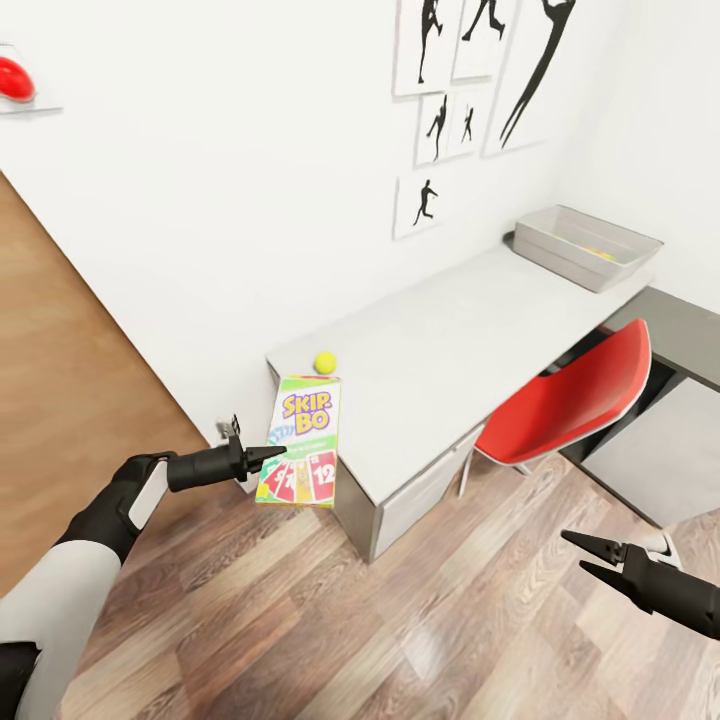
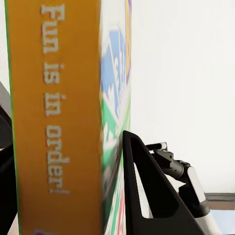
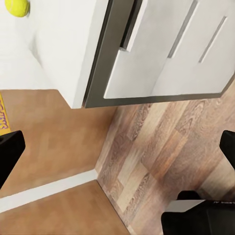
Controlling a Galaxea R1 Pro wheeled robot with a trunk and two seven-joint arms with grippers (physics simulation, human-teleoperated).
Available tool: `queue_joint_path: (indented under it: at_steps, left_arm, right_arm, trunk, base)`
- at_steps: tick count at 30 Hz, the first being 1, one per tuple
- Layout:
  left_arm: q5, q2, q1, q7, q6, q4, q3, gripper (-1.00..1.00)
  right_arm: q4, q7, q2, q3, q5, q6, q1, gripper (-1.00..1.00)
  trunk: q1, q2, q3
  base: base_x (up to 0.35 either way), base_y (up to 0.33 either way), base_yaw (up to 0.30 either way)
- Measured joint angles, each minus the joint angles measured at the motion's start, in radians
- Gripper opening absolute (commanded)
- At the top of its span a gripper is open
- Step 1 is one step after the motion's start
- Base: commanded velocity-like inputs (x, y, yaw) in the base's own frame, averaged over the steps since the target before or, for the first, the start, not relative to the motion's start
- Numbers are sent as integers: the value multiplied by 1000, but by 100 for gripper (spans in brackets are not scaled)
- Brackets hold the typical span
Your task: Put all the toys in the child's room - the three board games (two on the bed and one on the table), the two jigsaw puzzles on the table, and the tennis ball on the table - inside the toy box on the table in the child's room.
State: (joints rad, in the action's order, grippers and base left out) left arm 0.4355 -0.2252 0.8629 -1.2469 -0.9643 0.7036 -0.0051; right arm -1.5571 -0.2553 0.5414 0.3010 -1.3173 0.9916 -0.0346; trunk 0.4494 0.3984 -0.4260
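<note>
The left arm reaches forward at low height with its elbow bent, and the left pincer (image 1: 268,456) is clenched on the flat white, green and red "SKIP-BO" game box (image 1: 302,441). It holds the box by one long edge, face up and roughly level, in the air just off the near end corner of the long pale white-grey counter (image 1: 450,350). In the left wrist view the box's orange side panel (image 2: 56,117) reads "Fun is in order!", with one black finger (image 2: 147,191) pressed against the printed face.

The right arm comes in low over the wood plank floor (image 1: 400,620), well apart from the counter. The right pincer (image 1: 590,558) is released, its two pointed black fingers spread.

The small yellow-green tennis ball (image 1: 324,362) rests on the counter near that same end corner, just beyond the held box; it also shows on the pale top in the right wrist view (image 3: 17,7). The shallow light grey toy box (image 1: 585,245) stands at the counter's far end against the white wall, with something small and coloured inside that I cannot identify. A red-and-white chair (image 1: 575,400) sits at the counter's front edge.
</note>
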Motion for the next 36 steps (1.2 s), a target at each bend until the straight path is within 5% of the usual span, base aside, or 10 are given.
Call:
queue_joint_path:
  at_steps: [8,16,36]
  left_arm:
    - [0,2,0,0,0,1,-1,-100]
    - [0,5,0,2,0,0,0,-100]
    - [0,6,0,4,0,1,-1,-100]
  right_arm:
    - [0,1,-3,1,0,0,0,100]
    - [1,1,-44,8,1,0,0,100]
    - [1,24,-48,8,2,0,0,100]
  trunk:
    - [0,0,13]
    - [0,0,27]
    - [0,0,60]
  base:
    - [0,0,12]
    - [0,0,0]
    - [0,0,0]
